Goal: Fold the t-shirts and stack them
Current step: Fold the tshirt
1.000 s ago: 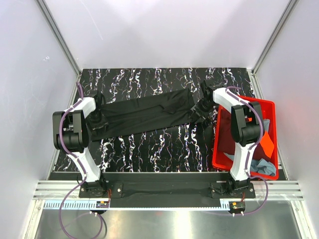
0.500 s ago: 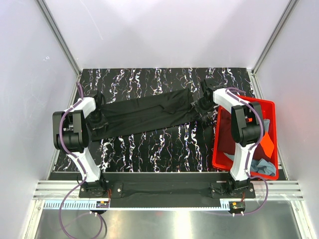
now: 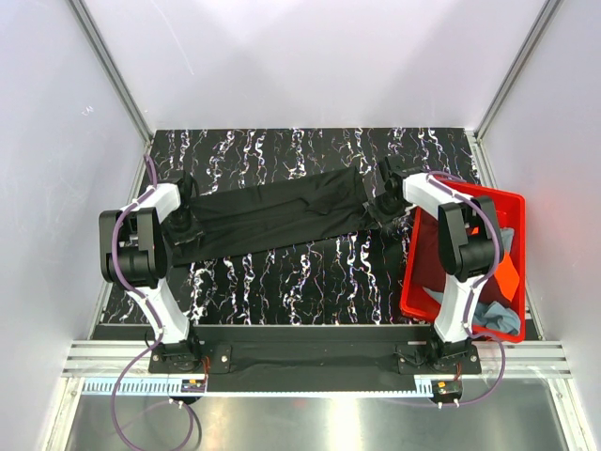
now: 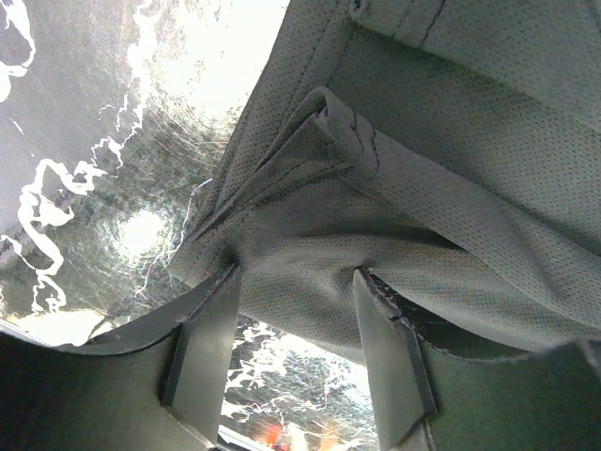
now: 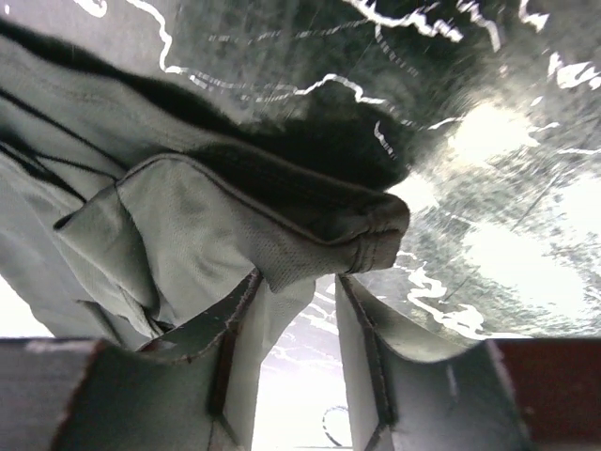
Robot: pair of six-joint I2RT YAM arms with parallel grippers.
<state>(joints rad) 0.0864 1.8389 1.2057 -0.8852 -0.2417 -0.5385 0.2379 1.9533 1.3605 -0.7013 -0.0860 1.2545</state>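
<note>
A black t-shirt [image 3: 282, 214] lies stretched in a long band across the marbled table, from my left gripper [image 3: 185, 224] to my right gripper [image 3: 378, 204]. In the left wrist view my left gripper [image 4: 296, 272] has its jaws wide apart, with both tips pressed into the cloth [image 4: 423, 169], which puckers around them. In the right wrist view my right gripper [image 5: 299, 277] has its jaws apart, with a folded hem of the shirt [image 5: 188, 225] lying across the tips and table showing through the gap. Maroon [image 3: 427, 254], orange [image 3: 504, 272] and grey-blue [image 3: 493, 315] shirts lie in the bin.
A red plastic bin [image 3: 522, 254] stands at the table's right edge, close behind the right arm. White walls with metal rails close in the table on the far, left and right sides.
The right arm's upper links have shifted slightly to the right, and the bin's far right corner with them. The left arm and the black shirt have hardly moved.
</note>
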